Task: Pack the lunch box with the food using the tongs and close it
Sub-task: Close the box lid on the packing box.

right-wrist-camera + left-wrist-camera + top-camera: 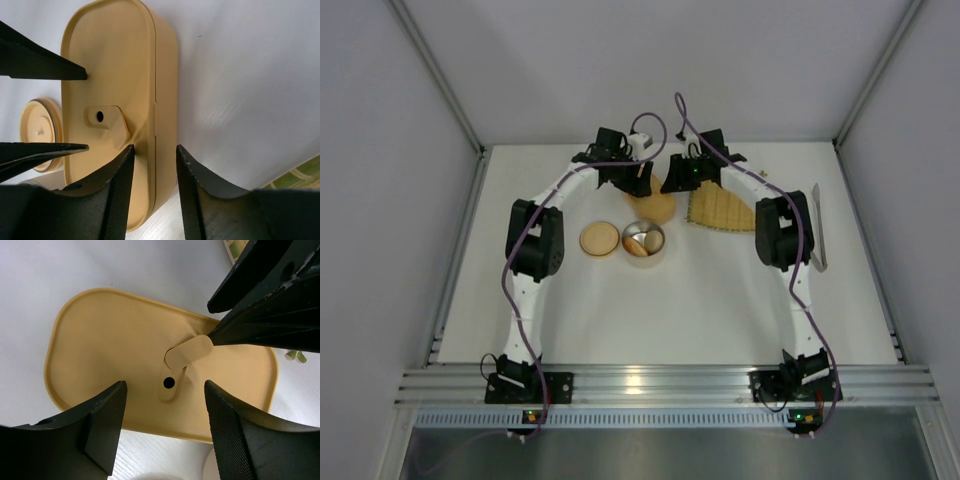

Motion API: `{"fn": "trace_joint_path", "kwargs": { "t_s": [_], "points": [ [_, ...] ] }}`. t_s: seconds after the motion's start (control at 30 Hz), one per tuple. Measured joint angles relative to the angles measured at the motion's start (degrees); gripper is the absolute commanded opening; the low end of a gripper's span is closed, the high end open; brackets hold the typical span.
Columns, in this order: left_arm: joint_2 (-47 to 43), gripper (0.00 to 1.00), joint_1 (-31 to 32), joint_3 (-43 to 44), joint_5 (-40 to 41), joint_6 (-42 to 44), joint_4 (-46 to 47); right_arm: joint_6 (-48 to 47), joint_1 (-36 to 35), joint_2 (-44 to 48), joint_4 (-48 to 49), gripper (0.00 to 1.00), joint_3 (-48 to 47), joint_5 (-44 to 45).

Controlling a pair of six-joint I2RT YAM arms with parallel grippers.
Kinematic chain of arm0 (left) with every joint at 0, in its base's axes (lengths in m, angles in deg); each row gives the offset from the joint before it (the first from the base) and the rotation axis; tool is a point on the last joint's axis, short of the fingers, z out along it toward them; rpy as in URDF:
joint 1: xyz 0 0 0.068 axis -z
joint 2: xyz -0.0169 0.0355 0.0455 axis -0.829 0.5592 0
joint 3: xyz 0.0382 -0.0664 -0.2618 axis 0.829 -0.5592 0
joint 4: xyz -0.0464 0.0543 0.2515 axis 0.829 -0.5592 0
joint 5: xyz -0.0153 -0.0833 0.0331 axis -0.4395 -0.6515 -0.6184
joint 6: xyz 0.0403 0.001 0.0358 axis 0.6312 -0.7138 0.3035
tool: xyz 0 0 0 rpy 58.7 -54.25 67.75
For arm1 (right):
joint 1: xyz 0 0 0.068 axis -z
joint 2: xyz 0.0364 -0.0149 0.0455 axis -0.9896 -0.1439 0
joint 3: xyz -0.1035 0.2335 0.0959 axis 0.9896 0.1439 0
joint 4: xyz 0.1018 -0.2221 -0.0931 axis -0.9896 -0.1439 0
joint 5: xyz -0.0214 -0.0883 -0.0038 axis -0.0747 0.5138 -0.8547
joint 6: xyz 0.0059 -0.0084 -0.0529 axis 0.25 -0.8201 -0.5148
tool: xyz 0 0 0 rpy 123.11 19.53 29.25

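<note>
One closed lunch box; left gripper open above it, right gripper part open at its edge, both empty. Advised: press lid evenly

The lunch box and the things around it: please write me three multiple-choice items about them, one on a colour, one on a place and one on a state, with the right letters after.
1. What colour is the lunch box?
A. Red. B. Blue. C. Tan-yellow.

2. Where do the tongs lie?
A. Inside the lunch box. B. Near the right edge of the table, right of the woven mat. C. Near the left edge of the table.

3. In what state is the lunch box?
A. Its lid sits on it. B. Its lid lies beside it. C. It has no lid and is full of food.

Right letters:
1 C, both wrist views show it tan-yellow.
2 B, the top view shows the silvery strip beyond the mat on the right.
3 A, the right wrist view shows the lid on the base, with a seam along the side.
</note>
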Motion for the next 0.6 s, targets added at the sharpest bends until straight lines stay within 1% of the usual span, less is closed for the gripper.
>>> {"fn": "trace_joint_path", "kwargs": {
  "t_s": [0.07, 0.1, 0.17, 0.23, 0.33, 0.47, 0.6],
  "points": [
    [0.1, 0.68, 0.0, 0.0, 0.0, 0.6, 0.2, 0.0, 0.0, 0.2, 0.0, 0.38, 0.5, 0.3],
    [0.1, 0.68, 0.0, 0.0, 0.0, 0.8, 0.3, 0.0, 0.1, 0.4, -0.1, 0.34, 0.6, 0.3],
    [0.2, 0.68, 0.0, 0.0, 0.0, 1.2, 0.3, 0.0, 0.1, 0.5, -0.3, 0.31, 0.6, 0.2],
    [0.2, 0.66, 0.0, 0.0, 0.1, 1.6, 0.3, -0.3, 0.2, 0.7, -0.6, 0.31, 0.6, 0.2],
    [0.2, 0.65, 0.0, 0.0, 0.2, 2.1, 0.3, -0.8, 0.2, 0.8, -0.9, 0.31, 0.5, 0.2],
    [0.4, 0.65, 0.0, 0.0, 0.2, 2.6, 0.3, -1.5, 0.2, 0.8, -1.4, 0.36, 0.5, 0.3],
    [0.5, 0.72, 0.0, 0.1, 0.1, 3.9, 0.2, -2.2, 0.3, 0.8, -1.6, 0.37, 0.6, 0.4]
  ]
}}
